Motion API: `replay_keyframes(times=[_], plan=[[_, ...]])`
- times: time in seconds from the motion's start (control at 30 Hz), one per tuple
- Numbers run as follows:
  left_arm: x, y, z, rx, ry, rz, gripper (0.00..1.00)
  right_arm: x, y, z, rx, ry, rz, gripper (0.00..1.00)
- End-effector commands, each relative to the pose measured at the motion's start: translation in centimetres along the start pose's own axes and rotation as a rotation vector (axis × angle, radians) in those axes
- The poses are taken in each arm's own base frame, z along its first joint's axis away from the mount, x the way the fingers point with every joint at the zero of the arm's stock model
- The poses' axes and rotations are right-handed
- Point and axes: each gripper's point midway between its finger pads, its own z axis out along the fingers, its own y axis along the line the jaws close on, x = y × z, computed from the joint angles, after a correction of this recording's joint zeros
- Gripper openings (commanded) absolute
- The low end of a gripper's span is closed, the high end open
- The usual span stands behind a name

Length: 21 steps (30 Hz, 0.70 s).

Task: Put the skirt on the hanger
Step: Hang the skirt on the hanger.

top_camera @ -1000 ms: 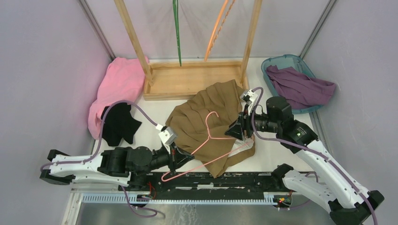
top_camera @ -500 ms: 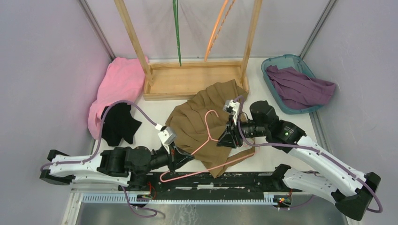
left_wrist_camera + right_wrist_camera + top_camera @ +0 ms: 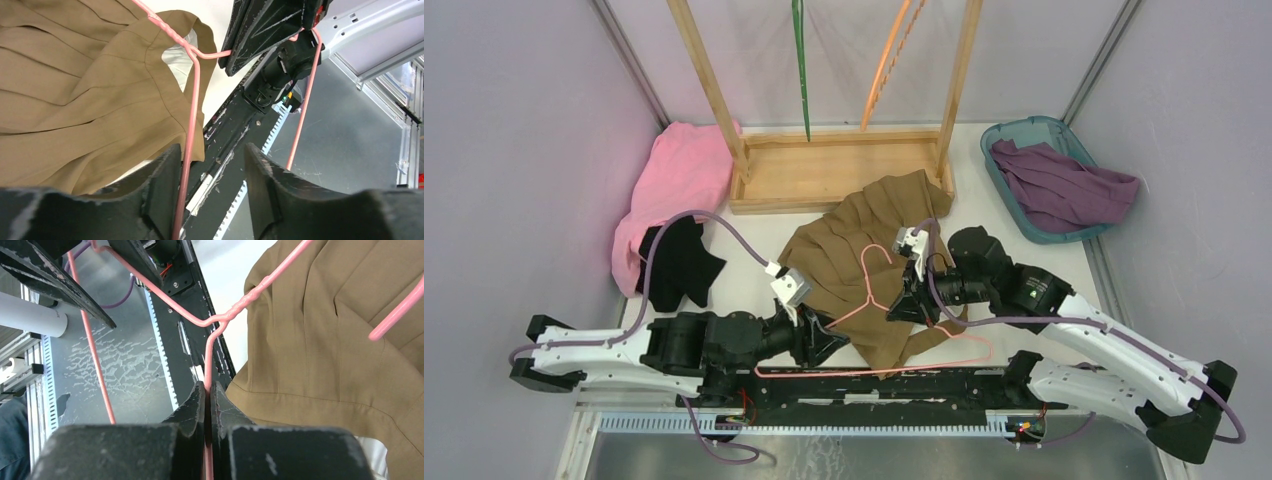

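Pinching the hanger point(image 3: 220, 320) alone, the right gripper point(image 3: 207, 390) risks it swinging toward six o'clock, off the skirt point(image 3: 325, 340); the left gripper point(image 3: 212, 160) gapes, released.

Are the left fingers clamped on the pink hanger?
No, the left fingers stand apart in the left wrist view, with the pink hanger passing between them.
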Motion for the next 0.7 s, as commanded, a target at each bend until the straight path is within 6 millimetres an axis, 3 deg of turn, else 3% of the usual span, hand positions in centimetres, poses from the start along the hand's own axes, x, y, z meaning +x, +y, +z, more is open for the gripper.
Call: replay_keyframes(times=[0.0,0.4,0.67], plan=[[-3.2,-2.1,0.2,0.055,-0.093,-0.046,0.59,-1.4,0.2,-0.1,0.013,-0.068,-0.067,0.01],[-5.0,-1.2,0.6,-0.010,-0.169,-0.068,0.69,-1.6,2.4,0.8,-0.025,-0.104,-0.154,0.01],[-4.3,-0.8,2.3,-0.011,-0.130,-0.082,0.69,-2.1,4.3,1.1,-0.065,-0.130,-0.195,0.01]])
